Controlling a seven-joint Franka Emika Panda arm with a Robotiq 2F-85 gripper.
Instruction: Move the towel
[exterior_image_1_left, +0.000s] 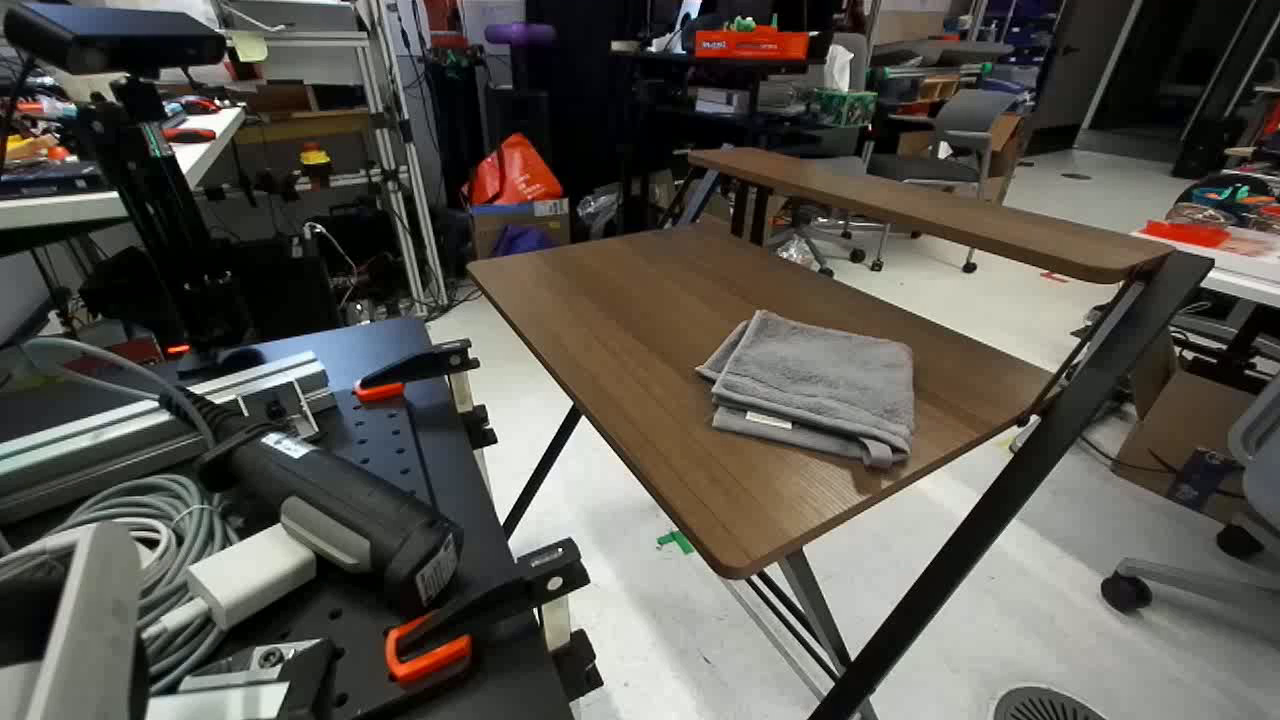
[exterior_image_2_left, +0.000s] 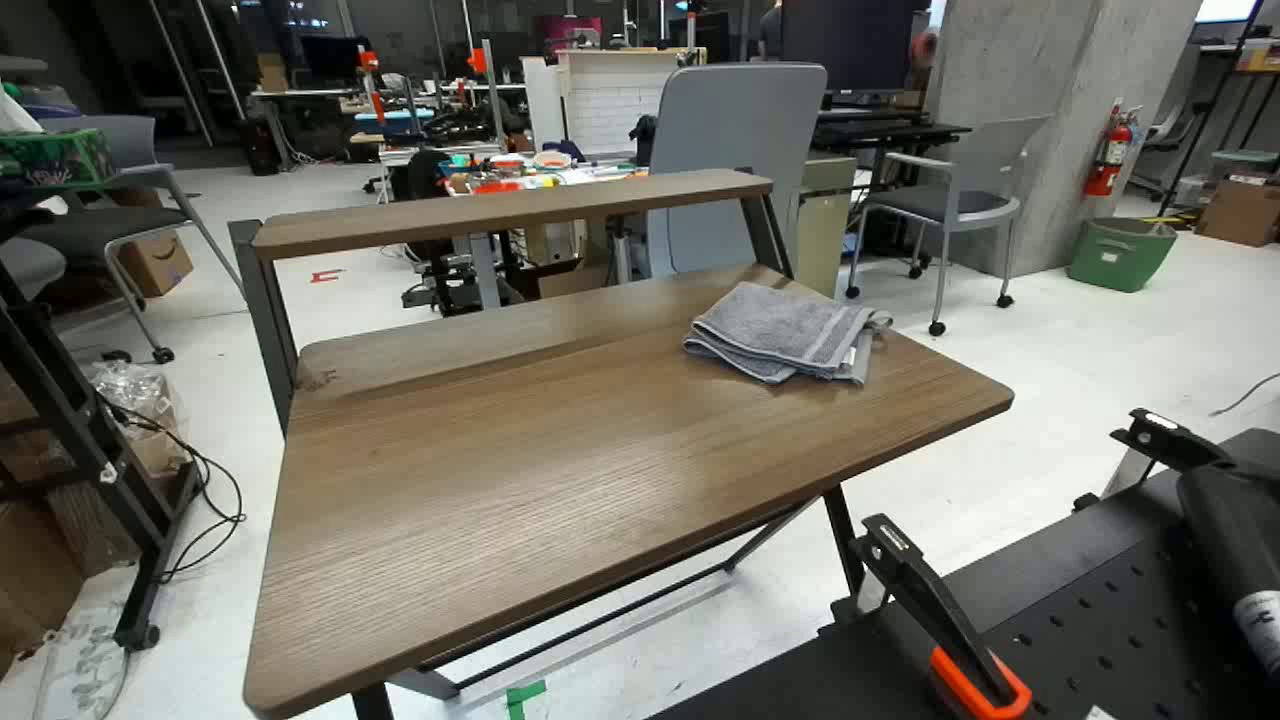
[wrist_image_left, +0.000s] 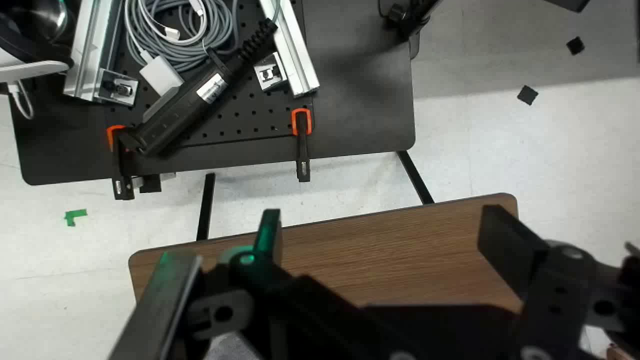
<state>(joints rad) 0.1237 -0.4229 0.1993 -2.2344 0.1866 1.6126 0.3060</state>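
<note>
The towel is a folded grey cloth lying flat on the brown tabletop. The towel shows in both exterior views (exterior_image_1_left: 815, 385) (exterior_image_2_left: 780, 330), near one end of the brown tabletop (exterior_image_1_left: 620, 330) (exterior_image_2_left: 480, 480), with layered edges and a small loop at a corner. In the wrist view a small grey patch, seemingly the towel (wrist_image_left: 231, 348), shows at the bottom edge, mostly hidden behind the gripper. My gripper (wrist_image_left: 385, 232) is open and empty, its fingers wide apart, above the brown tabletop (wrist_image_left: 380, 260). The gripper and arm do not show in the exterior views.
A raised brown shelf (exterior_image_1_left: 930, 210) (exterior_image_2_left: 520, 208) runs along one long side of the tabletop on slanted black legs. A black table (exterior_image_1_left: 400, 440) (wrist_image_left: 360, 115) stands across a narrow gap, with orange-handled clamps (wrist_image_left: 301, 122), a black cylindrical device (wrist_image_left: 185, 110), metal rails and coiled cables.
</note>
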